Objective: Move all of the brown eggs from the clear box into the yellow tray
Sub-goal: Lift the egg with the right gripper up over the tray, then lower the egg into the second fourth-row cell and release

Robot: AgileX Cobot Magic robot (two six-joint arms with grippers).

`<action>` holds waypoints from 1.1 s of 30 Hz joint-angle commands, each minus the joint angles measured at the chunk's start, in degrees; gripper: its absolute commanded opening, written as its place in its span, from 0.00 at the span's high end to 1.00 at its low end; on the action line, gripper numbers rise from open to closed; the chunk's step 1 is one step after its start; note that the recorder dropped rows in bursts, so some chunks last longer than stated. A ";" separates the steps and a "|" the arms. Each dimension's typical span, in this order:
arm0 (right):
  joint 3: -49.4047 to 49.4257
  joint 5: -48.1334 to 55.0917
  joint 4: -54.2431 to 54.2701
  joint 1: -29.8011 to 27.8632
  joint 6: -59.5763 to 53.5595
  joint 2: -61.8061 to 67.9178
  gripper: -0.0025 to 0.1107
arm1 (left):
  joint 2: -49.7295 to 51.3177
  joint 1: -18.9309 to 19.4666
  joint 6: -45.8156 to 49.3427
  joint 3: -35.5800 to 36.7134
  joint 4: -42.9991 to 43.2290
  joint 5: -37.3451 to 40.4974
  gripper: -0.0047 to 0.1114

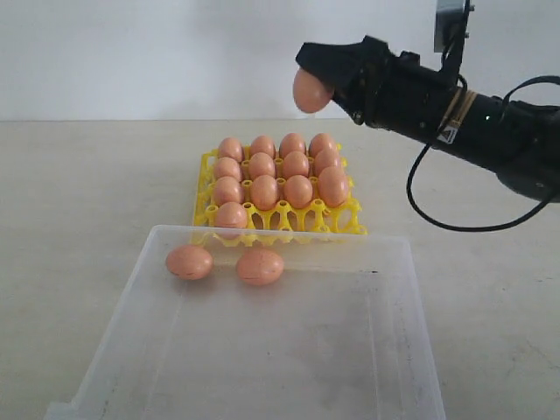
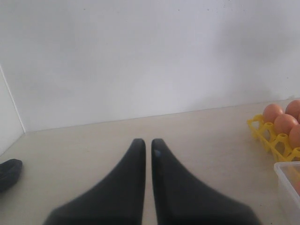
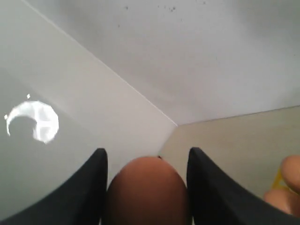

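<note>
My right gripper [image 1: 317,70] is shut on one brown egg [image 1: 311,91] and holds it high above the back right of the yellow tray [image 1: 302,217]. In the right wrist view the egg [image 3: 147,192] fills the gap between the fingers [image 3: 96,183]. Several brown eggs [image 1: 278,166] sit in the tray's cups, and only the left cup of the front row holds one. Two more eggs [image 1: 190,262] [image 1: 260,267] lie at the far end of the clear box [image 1: 418,350]. My left gripper [image 2: 148,141] is shut on nothing, high over the table, left of the tray [image 2: 262,131].
A black cable [image 1: 420,197] loops under the right arm. A dark object [image 2: 9,171] lies on the table at the edge of the left wrist view. The clear box's corner [image 2: 287,172] shows beside the tray there. A white wall stands behind the table.
</note>
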 commanded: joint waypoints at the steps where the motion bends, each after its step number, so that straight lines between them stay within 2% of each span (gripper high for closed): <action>1: -0.82 5.03 -11.91 1.25 -8.73 -0.08 0.98 | -0.17 -0.37 0.16 0.21 -0.16 -0.34 0.92; 4: -1.76 12.32 -19.35 3.50 -11.66 -0.08 0.98 | -0.17 -0.37 0.16 0.21 -0.16 -0.34 0.92; 12: -5.50 25.52 -18.07 10.63 -20.72 0.20 0.98 | -0.17 -0.37 0.16 0.21 -0.16 -0.34 0.92; 21: -12.25 25.21 -18.07 11.88 -15.31 7.92 0.98 | -0.17 -0.37 0.16 0.21 -0.16 -0.34 0.92; 33: -12.27 30.29 -16.16 11.98 -26.15 10.82 0.98 | -0.17 -0.37 0.16 0.21 -0.16 -0.34 0.92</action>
